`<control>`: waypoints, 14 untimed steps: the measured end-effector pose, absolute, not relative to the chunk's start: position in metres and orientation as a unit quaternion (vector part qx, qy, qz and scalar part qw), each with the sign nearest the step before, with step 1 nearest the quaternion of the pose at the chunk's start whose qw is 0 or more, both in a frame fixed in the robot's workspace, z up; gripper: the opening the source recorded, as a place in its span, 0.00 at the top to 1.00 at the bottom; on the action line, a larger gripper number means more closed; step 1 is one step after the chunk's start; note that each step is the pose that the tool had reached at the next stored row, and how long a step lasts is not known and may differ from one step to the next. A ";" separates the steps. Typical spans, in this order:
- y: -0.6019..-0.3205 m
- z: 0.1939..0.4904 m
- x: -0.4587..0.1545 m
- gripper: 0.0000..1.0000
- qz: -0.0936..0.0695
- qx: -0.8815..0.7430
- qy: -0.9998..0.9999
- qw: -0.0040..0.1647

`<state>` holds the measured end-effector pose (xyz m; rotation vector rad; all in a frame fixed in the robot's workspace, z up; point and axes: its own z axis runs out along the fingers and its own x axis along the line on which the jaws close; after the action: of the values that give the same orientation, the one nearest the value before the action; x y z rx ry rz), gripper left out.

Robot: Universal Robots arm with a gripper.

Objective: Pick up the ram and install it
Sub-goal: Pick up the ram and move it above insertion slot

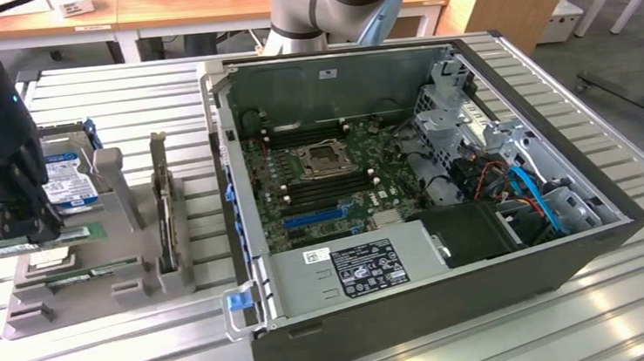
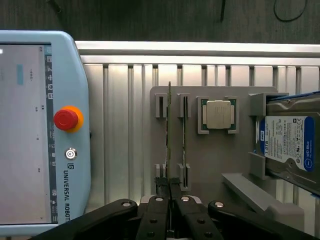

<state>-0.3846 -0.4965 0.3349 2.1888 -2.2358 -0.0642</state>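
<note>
On the slatted metal table (image 2: 120, 125) we see a gray tray (image 2: 215, 160); our gripper (image 2: 170, 186) clamps its fingers (image 2: 186, 212) on the ram (image 2: 169, 135), edge-up above the tray's slots.

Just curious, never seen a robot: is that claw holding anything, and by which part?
The gripper looks shut on the ram, pinching its flat faces at the top edge.
</note>
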 end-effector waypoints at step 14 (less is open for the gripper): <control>-0.497 0.389 -0.385 0.89 -0.021 0.699 -0.714 0.006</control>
<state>-0.3846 -0.4965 0.3893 2.1889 -2.2359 -0.0642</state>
